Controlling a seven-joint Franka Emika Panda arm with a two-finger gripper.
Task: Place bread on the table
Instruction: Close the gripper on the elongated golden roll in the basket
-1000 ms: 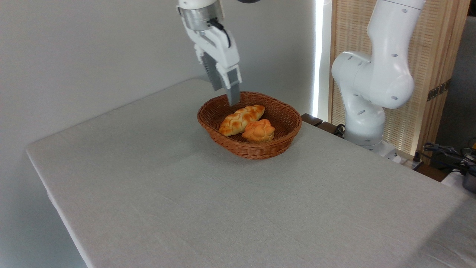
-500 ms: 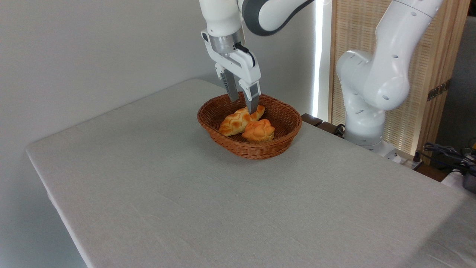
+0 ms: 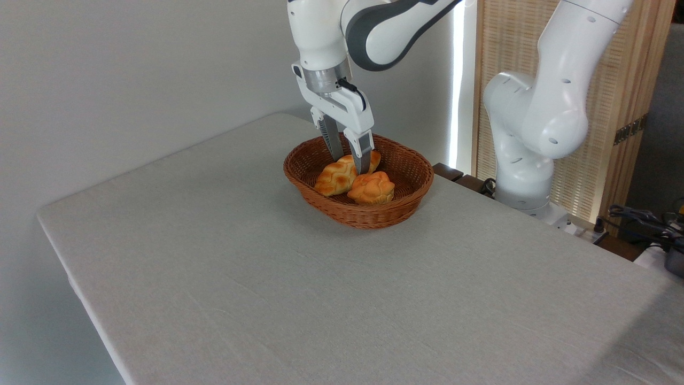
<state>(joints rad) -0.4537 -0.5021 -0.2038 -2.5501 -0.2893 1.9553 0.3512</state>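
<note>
The bread (image 3: 336, 175), a long braided golden-brown loaf, lies inside a brown wicker basket (image 3: 357, 213) at the back of the light grey table (image 3: 267, 278). My gripper (image 3: 351, 164) reaches down into the basket, open, with one finger on each side of the loaf's far half. The near finger (image 3: 363, 155) hides part of the loaf. Whether the pads touch the loaf I cannot tell.
A small round orange bun (image 3: 372, 187) lies in the basket, right beside the loaf. The arm's white base (image 3: 526, 139) stands past the table's right back edge, in front of a wooden slatted screen (image 3: 630, 80). Cables and dark gear (image 3: 649, 222) sit at far right.
The gripper has come down from above the basket's back rim and shifted right, and its fingers now straddle the loaf inside the basket. The loaf and bun have not moved.
</note>
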